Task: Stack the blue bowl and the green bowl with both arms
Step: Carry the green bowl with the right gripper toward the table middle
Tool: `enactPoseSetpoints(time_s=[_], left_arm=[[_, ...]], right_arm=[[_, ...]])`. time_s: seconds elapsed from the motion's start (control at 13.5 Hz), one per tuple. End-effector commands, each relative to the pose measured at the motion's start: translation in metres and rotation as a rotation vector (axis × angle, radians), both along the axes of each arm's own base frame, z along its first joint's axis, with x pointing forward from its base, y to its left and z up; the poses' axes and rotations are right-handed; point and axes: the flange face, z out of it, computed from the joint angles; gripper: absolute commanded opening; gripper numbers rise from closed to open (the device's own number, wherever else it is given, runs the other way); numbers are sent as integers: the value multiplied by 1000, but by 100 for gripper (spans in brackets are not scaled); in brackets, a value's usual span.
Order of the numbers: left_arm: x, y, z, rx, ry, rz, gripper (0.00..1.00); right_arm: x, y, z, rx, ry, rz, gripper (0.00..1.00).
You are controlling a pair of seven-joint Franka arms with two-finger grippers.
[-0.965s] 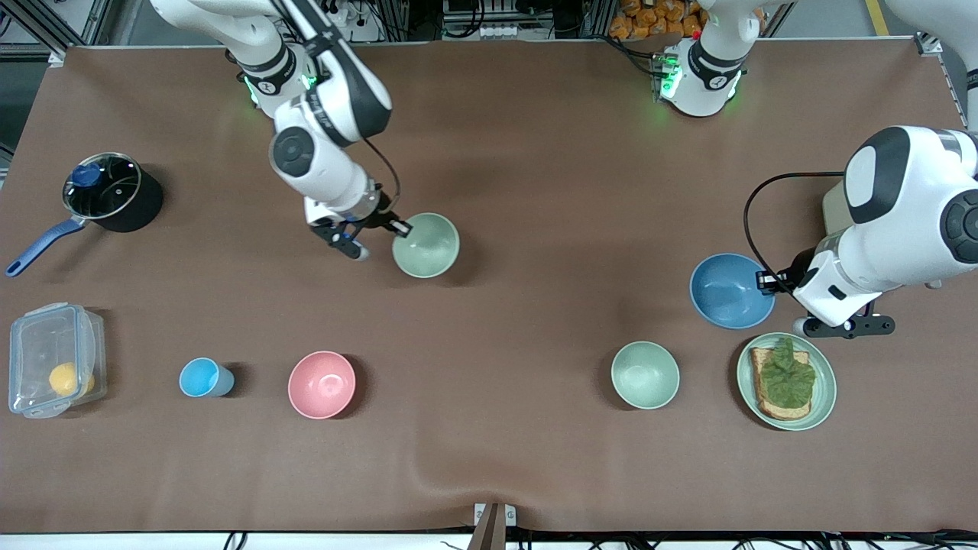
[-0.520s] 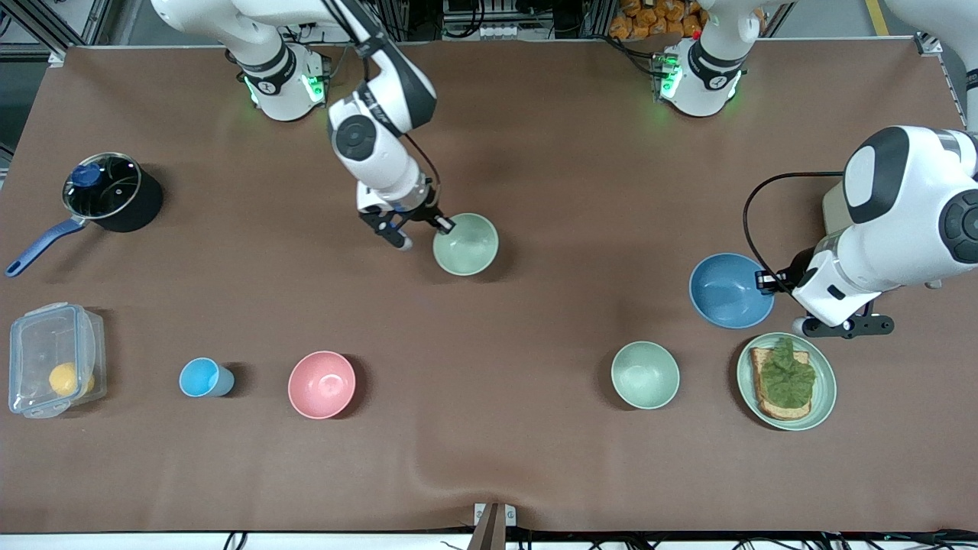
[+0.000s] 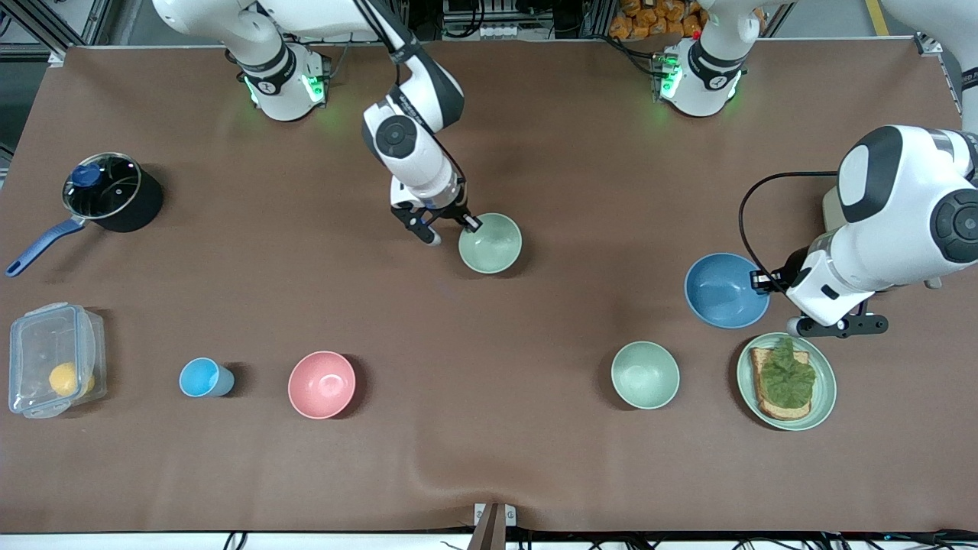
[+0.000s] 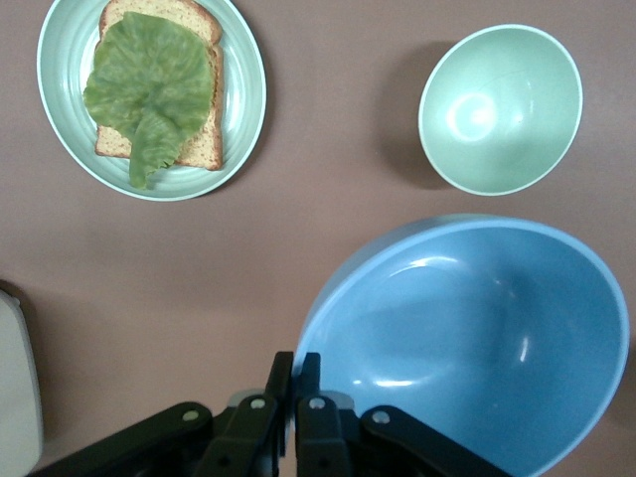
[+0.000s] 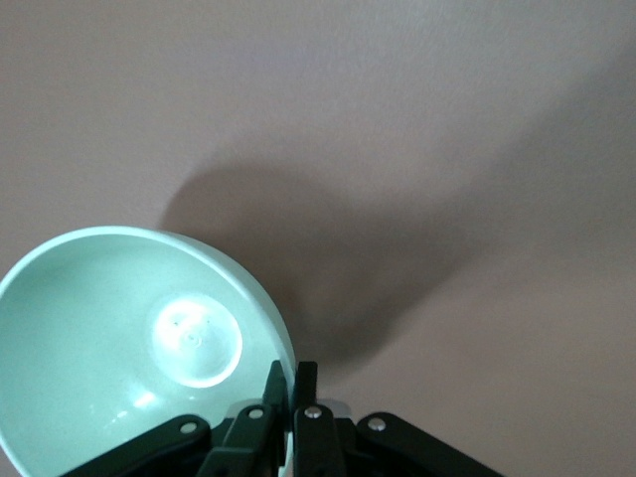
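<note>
Left hand (image 3: 764,281) is clamped on the rim of the blue bowl (image 3: 726,290), carried tilted over the worktop (image 3: 535,458) above a plate (image 3: 824,397) of toast and a mint bowl (image 3: 645,374). Right hand (image 3: 467,226) pinches the rim of the green bowl (image 3: 490,243), lifted over mid-worktop with its shadow below. Nearer the front camera sit a pink bowl (image 3: 322,384) and a cup (image 3: 200,377).

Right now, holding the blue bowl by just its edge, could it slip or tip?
Maybe. The left gripper pinches only the blue bowl rim, and the smooth wall looks slippery. The bowl hangs tilted, so it may swing. It looks stiff, keeping its round shape.
</note>
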Motion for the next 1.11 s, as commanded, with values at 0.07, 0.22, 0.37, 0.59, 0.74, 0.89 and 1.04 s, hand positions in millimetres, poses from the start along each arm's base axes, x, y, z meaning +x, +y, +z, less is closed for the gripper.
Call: enactPoseSetpoints(time_s=[0.07,0.22,0.37,0.59,0.74,0.89,1.04], left_arm=[[0,-4,2,-12,13,15,0],[0,-3,2,-11,13,14,0],[0,-4,2,-11,13,13,0],[0,-1,3,-12,11,7,0],[0,-5,3,-11,12,14,0],[-2,-14,4,-11,11,7,0],[-2,-19,5,-7,10,22,0]], right_arm=[[3,7,-6,-12,-13,-21,0],[6,9,-6,-10,-11,-46,7],[9,11,-3,-5,-9,-71,97],[10,11,3,-1,-5,-82,100],[18,14,21,9,11,-83,100],[37,10,44,-9,66,-98,100],[52,-2,68,-56,157,-160,100]])
